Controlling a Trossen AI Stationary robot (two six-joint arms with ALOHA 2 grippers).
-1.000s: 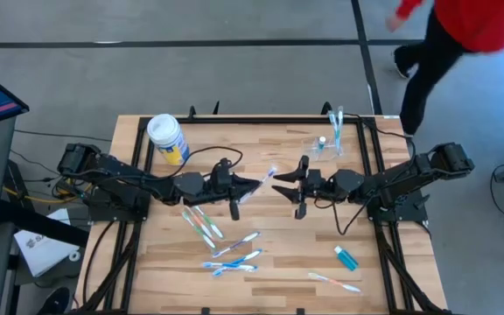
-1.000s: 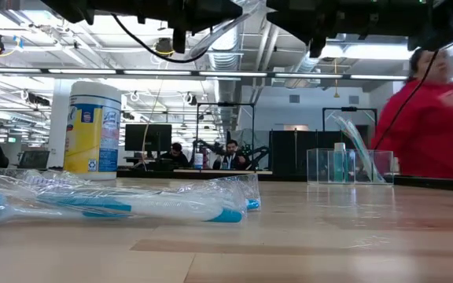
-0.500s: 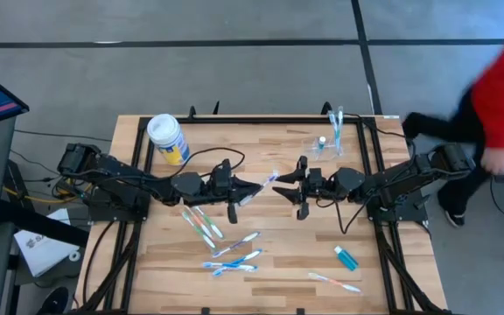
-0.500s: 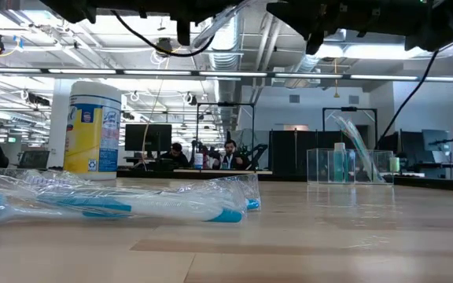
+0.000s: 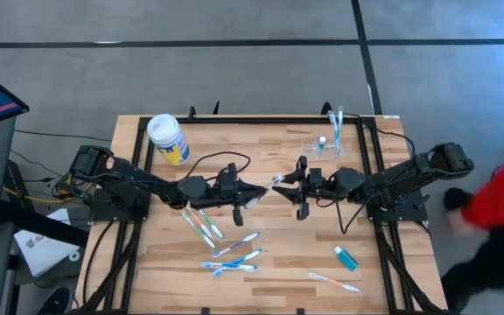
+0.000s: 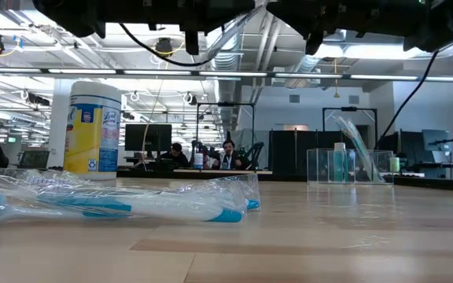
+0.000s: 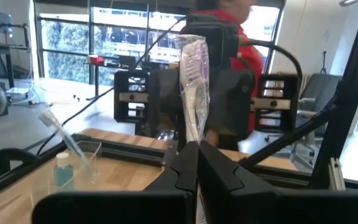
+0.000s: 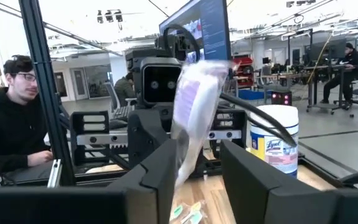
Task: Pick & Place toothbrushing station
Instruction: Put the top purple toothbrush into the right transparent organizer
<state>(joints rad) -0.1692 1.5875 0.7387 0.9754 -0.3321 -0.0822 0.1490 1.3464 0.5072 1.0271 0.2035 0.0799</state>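
Mid-handover above the middle of the surface (image 5: 261, 262). Left tool (image 7: 197, 163) clamped shut on a wrapped toothbrush (image 7: 193, 87), held at a slant and offered across. Right tool (image 8: 196, 163) parted around the wrapper's far end, closing, grip not yet sure. Toothbrushing station (image 5: 328, 142), a clear cup at the far right corner, already holding a couple of brushes and a small bottle. Much left by the look of it: several wrapped brushes (image 5: 232, 255) loose on the near side, a teal bottle (image 5: 346, 258) near the right edge. Canister (image 6: 93, 130) at the far left, blue-and-yellow label readable as "Lysol".
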